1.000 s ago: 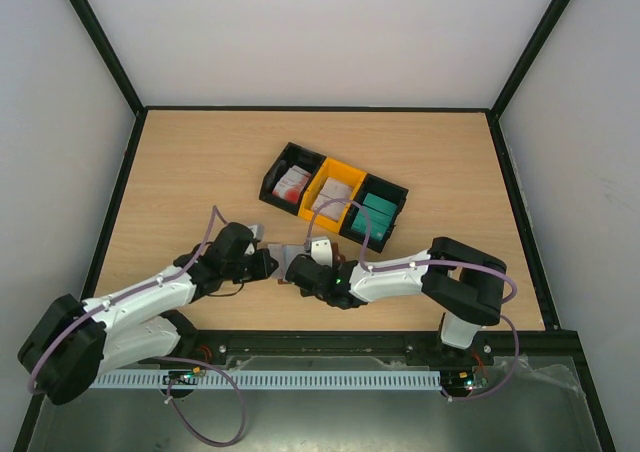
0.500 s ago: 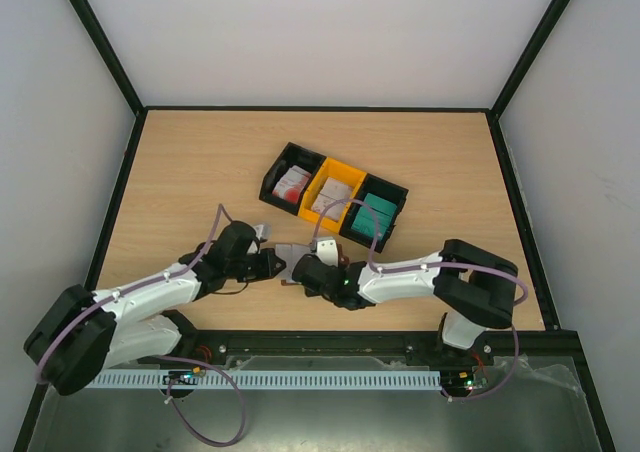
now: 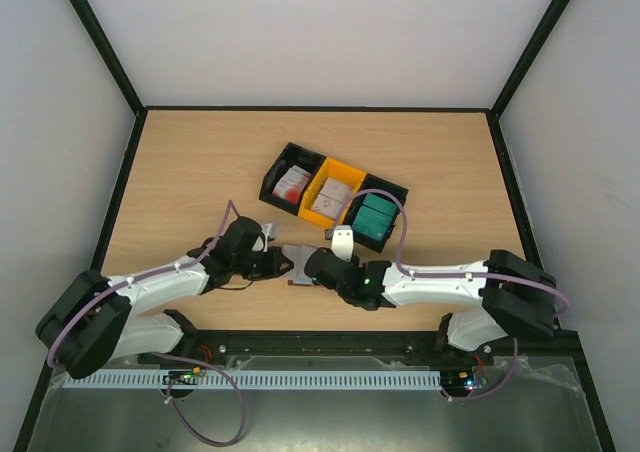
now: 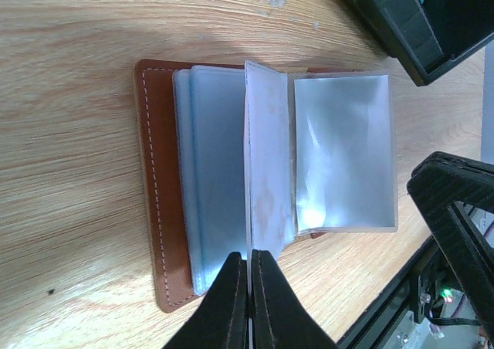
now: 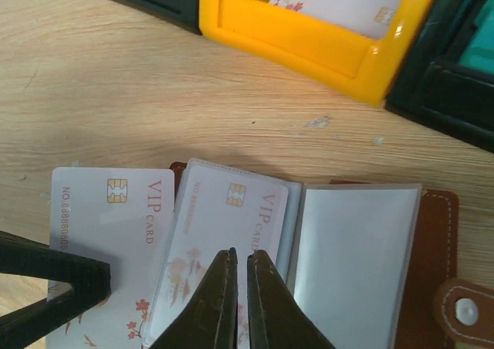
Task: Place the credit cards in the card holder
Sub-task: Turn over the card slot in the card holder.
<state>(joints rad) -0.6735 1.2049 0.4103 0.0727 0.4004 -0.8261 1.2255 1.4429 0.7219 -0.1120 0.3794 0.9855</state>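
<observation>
The card holder (image 4: 166,210) is a brown leather wallet lying open on the table, its pale sleeves fanned out. My left gripper (image 4: 249,260) is shut on a white credit card (image 4: 268,156) held on edge over the wallet. In the right wrist view that same white VIP card (image 5: 108,225) sits left of the wallet (image 5: 440,241), with the left gripper's finger (image 5: 46,276) at its corner. A second VIP card (image 5: 224,218) lies inside a sleeve. My right gripper (image 5: 237,255) hovers shut over it; a grip does not show. An empty sleeve (image 5: 355,256) lies beside it.
Three joined bins stand behind the wallet: a black bin (image 3: 272,177) with white and red cards, a yellow bin (image 3: 345,166) with white cards, and a black bin (image 3: 395,190) with teal cards. Both grippers meet at the wallet (image 3: 293,255). The right arm (image 4: 455,202) is close by.
The left gripper has moved right to the wallet. The right arm's elbow has swung out to the right, while its gripper stays at the wallet.
</observation>
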